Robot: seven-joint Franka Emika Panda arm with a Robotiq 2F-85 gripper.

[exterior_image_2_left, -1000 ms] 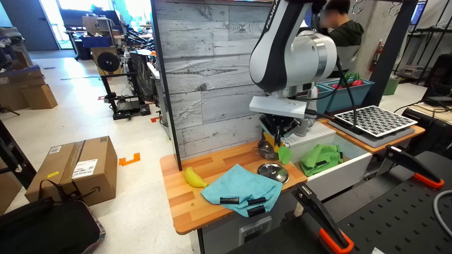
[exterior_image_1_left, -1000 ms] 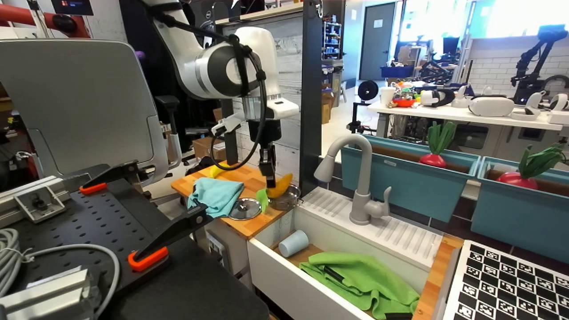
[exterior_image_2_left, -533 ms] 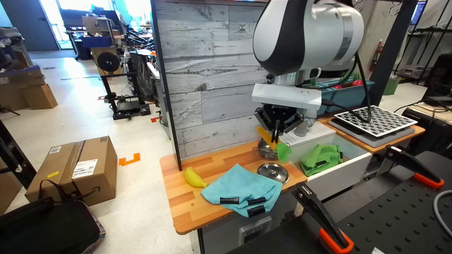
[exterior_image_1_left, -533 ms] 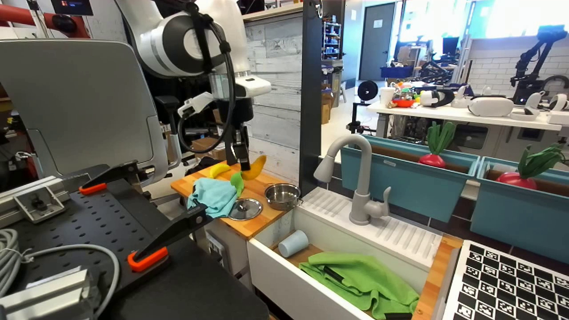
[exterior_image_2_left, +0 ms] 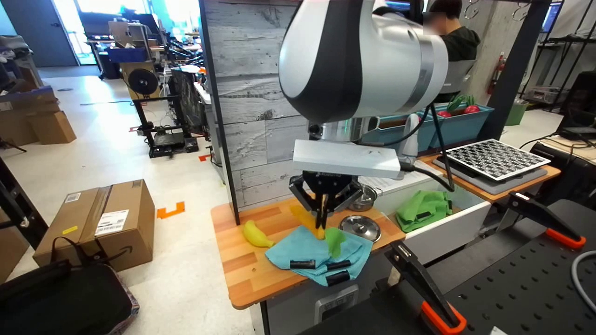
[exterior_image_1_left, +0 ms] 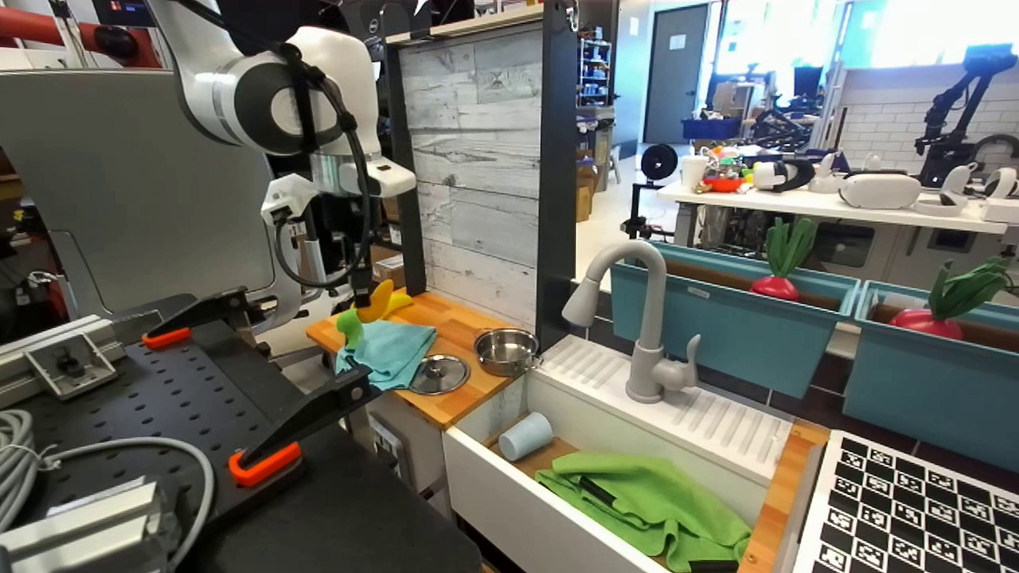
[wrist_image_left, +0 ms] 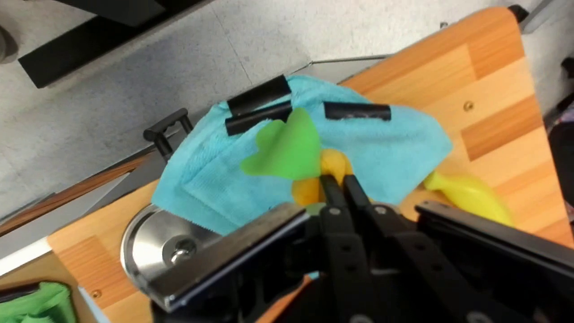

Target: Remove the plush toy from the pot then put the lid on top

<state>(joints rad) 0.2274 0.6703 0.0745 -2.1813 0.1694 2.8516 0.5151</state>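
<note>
The plush toy is orange with a green leaf [exterior_image_1_left: 349,327]. My gripper [exterior_image_2_left: 321,224] is shut on its orange part [exterior_image_2_left: 303,217] and holds it over the blue towel; I cannot tell whether it touches the towel. In the wrist view the fingertips [wrist_image_left: 338,179] pinch the orange body [wrist_image_left: 333,161], and the green leaf [wrist_image_left: 289,148] sticks out to one side. The steel pot [exterior_image_1_left: 505,367] stands upright and open by the sink, with nothing visible inside. The round steel lid [exterior_image_1_left: 439,376] lies knob up on the counter beside the pot; it also shows in the wrist view [wrist_image_left: 154,242].
The blue towel [exterior_image_2_left: 305,256] lies beside the lid on the wooden counter [exterior_image_2_left: 251,284]. A yellow banana [exterior_image_2_left: 255,234] lies near the counter's far end. The sink [exterior_image_1_left: 509,497] holds a light blue cup [exterior_image_1_left: 526,436] and a green towel [exterior_image_1_left: 645,501]. A wood-patterned panel [exterior_image_2_left: 279,139] stands behind the counter.
My gripper has carried the toy from over the pot, past the lid, to over the blue towel, and slightly higher. The pot and lid have not moved.
</note>
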